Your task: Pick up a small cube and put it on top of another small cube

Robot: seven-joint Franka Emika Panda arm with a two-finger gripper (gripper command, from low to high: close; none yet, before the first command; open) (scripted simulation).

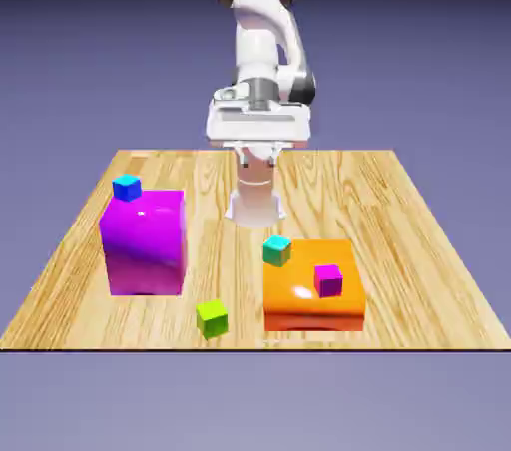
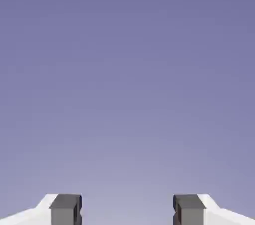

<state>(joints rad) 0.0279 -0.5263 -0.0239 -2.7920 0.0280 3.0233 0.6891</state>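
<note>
The two-finger tool (image 2: 127,210) stands wide and empty, leaving room between its fingertips to receive the lime-green cube (image 1: 212,319).

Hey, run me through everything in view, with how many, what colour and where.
Table: one, light wood, beneath everything
Big block: one, magenta-purple, exterior view's left
Low block: one, orange, right of centre
Small cube: one, blue, at the tall block's top
Small cube: one, teal, by the low block's far left corner
Small cube: one, magenta, on the low block
Small cube: one, lime-green, between the blocks, near edge
Arm: one, white, far edge
Pincer: one, grey-tipped, open, empty
</note>
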